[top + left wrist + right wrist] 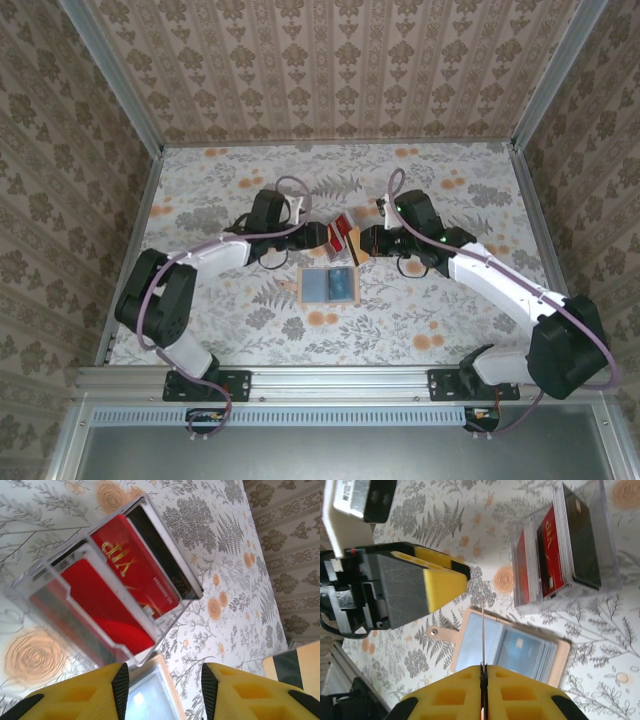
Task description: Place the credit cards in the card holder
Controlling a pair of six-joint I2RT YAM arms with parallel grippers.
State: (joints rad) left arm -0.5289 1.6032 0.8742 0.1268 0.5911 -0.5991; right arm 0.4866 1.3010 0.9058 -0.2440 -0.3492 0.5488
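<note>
Floral-patterned tabletop [200,320] sits inside a booth lined with beige damask wallpaper [300,60], and two robot arms reach in from the near edge until their tips almost meet in the middle.

The right gripper [481,670] has its yellow fingers pressed together on a single card [482,630]. The card is seen edge-on as a thin line sticking straight out from between the fingertips.

Directly beneath that hand, the card holder [520,650] lies unfolded and flat on the cloth. Its tan border and bluish-grey inner pockets face up, and its small snap tab [436,631] sticks out to one side.

Just beyond the held card's tip stands a clear plastic box [570,540]. Inside it, the remaining credit cards [551,555] stand upright in slots, some glossy red with gold lettering, one black.

The left gripper [162,680] faces the right one from across the wallet. Its yellow fingers are apart with nothing between them. The clear box is just ahead of its fingertips, and a corner of the card holder lies below the gap between them.
</note>
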